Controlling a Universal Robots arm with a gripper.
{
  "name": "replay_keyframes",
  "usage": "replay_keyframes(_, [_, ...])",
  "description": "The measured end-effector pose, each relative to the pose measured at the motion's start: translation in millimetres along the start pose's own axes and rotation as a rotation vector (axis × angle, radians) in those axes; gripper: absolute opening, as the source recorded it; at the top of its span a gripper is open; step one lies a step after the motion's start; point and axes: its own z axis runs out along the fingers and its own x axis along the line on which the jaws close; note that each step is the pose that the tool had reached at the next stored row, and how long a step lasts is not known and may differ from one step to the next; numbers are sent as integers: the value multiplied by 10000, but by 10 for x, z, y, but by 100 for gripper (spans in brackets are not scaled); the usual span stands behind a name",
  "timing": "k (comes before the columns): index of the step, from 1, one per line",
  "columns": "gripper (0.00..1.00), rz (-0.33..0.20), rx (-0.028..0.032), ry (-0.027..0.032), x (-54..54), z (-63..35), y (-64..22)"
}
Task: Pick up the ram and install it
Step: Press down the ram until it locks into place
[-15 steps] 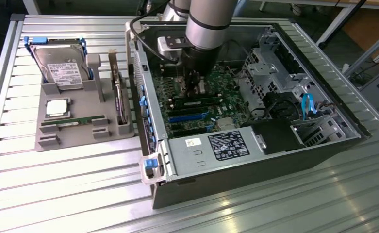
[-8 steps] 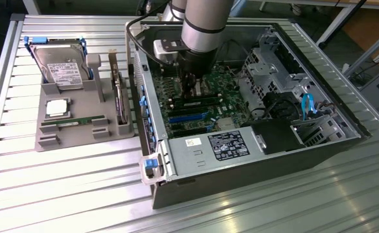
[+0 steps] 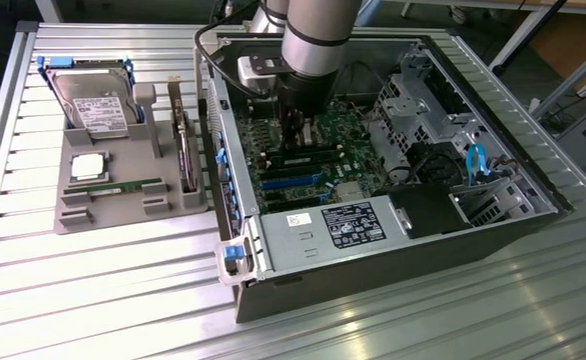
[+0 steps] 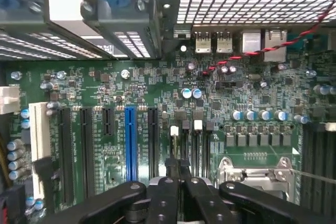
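Note:
A green ram stick [image 3: 112, 185] lies in a slot of the grey parts tray [image 3: 122, 214] at the exterior view's left. My gripper [image 3: 298, 141] reaches down into the open computer case [image 3: 393, 247], just over the motherboard [image 3: 348, 161]. In the wrist view its black fingers [image 4: 167, 192] press together, and the gripper [image 4: 178, 167] stands directly over the row of dark memory slots [image 4: 199, 145] with white and black end clips. I cannot make out a ram between the fingertips, nor whether a stick sits in the slot under them.
On the tray also rest a hard drive with blue rails [image 3: 92, 105], a square silver CPU [image 3: 88, 166] and a long card standing on edge [image 3: 182, 146]. Inside the case are a drive cage [image 3: 423, 105], blue and black cables [image 3: 473, 161], expansion slots [image 4: 131, 140] and the CPU socket [image 4: 257, 174].

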Motion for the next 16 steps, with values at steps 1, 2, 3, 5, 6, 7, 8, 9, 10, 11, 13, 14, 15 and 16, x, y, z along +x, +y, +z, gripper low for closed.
replay_keyframes(1, [10,-2,4,-5,-1,-3,-8])
replay_keyframes(2, [10,-1,3,-3,-1,-5,-25])
replay_keyframes(3, [10,0,1,-1,0,-6,-46])
replay_keyframes(5, [10,-1,-2,-1,0,-7,-102])
replay_keyframes(6, [10,1,-4,-3,-1,-6,-144])
replay_keyframes(7, [10,0,-7,-3,-1,-6,-176])
replay_keyframes(8, [10,-2,-9,-1,-2,-6,-234])
replay_keyframes(9, [10,0,-10,-1,-3,-12,-284])
replay_keyframes(10, [10,0,-10,0,-4,-22,-321])
replay_keyframes(11, [10,0,-9,-1,-5,-31,-350])
replay_keyframes(13, [10,0,-10,0,-5,-49,-425])
replay_keyframes(14, [10,-1,-13,-3,-7,-57,-495])
replay_keyframes(15, [10,-1,-14,-1,-7,-59,-509])
replay_keyframes(16, [10,-1,-16,0,-7,-63,-529])
